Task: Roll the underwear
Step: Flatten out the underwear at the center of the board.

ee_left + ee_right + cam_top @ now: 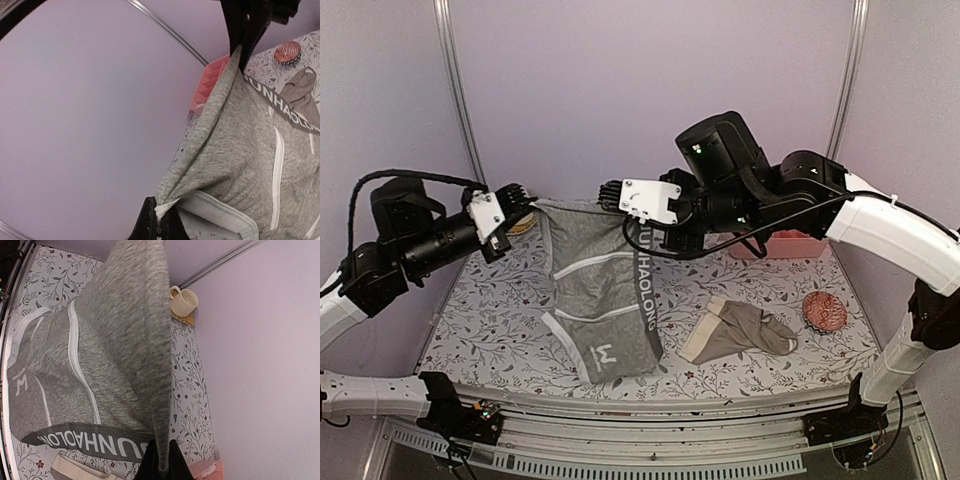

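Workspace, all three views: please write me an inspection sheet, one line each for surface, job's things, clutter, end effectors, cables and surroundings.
Surface: floral table cover, lying flat.
Job's things: grey underwear hangs between both end effectors, lower part resting on the cover; a pair of taupe socks lies crumpled to its right, untouched.
Clutter: red patterned bowl at right; pink tray rear right; mug rear left.
End effectors: left end effector shut on one upper corner of the grey underwear; right end effector shut on the other.
Cables: left arm's cable loops above the arm; right arm's cable sags under the wrist.
Surroundings: lilac walls, metal poles.
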Controlling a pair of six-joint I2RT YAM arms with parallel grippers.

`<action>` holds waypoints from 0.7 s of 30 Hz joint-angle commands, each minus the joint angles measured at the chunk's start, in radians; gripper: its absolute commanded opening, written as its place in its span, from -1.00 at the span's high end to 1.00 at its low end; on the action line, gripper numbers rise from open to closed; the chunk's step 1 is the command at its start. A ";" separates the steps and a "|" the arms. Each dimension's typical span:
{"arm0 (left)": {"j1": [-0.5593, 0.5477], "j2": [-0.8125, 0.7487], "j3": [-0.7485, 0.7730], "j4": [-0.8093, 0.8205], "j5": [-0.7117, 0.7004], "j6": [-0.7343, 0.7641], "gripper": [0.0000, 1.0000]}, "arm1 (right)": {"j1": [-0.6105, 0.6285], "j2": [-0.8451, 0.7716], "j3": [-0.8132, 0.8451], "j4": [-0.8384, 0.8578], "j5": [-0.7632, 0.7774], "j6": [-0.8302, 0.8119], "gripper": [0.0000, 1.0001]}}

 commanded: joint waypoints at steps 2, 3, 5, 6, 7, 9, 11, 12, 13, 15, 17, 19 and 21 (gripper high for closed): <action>0.026 0.160 -0.073 0.075 -0.110 -0.002 1.00 | -0.165 0.042 -0.055 0.022 -0.063 0.054 0.97; 0.047 0.199 -0.070 0.093 -0.117 -0.002 1.00 | -0.199 0.062 -0.058 0.024 -0.090 0.060 0.97; 0.083 0.303 -0.052 0.130 -0.124 0.008 1.00 | -0.268 0.123 -0.064 0.037 -0.119 0.062 0.97; 0.108 0.376 -0.036 0.161 -0.116 0.013 1.00 | -0.297 0.164 -0.061 0.045 -0.126 0.061 0.97; 0.129 0.445 -0.011 0.178 -0.108 0.019 1.00 | -0.327 0.209 -0.053 0.060 -0.125 0.061 0.97; 0.167 0.600 0.055 0.201 -0.121 0.032 1.00 | -0.391 0.324 -0.013 0.092 -0.113 0.065 0.97; 0.198 0.757 0.137 0.224 -0.157 0.056 1.00 | -0.440 0.422 0.042 0.125 -0.107 0.070 0.97; 0.213 0.835 0.184 0.232 -0.172 0.066 1.00 | -0.460 0.472 0.068 0.155 -0.108 0.066 0.97; 0.229 0.903 0.228 0.238 -0.188 0.074 1.00 | -0.479 0.518 0.111 0.173 -0.105 0.057 0.97; 0.251 1.028 0.327 0.249 -0.211 0.089 1.00 | -0.505 0.616 0.191 0.205 -0.092 0.038 0.97; 0.267 1.111 0.377 0.280 -0.231 0.117 1.00 | -0.525 0.693 0.279 0.237 -0.088 0.021 0.97; 0.277 1.185 0.411 0.334 -0.268 0.152 1.00 | -0.542 0.776 0.342 0.280 -0.086 0.001 0.97; 0.288 1.236 0.438 0.384 -0.292 0.179 1.00 | -0.555 0.813 0.375 0.335 -0.073 -0.016 0.97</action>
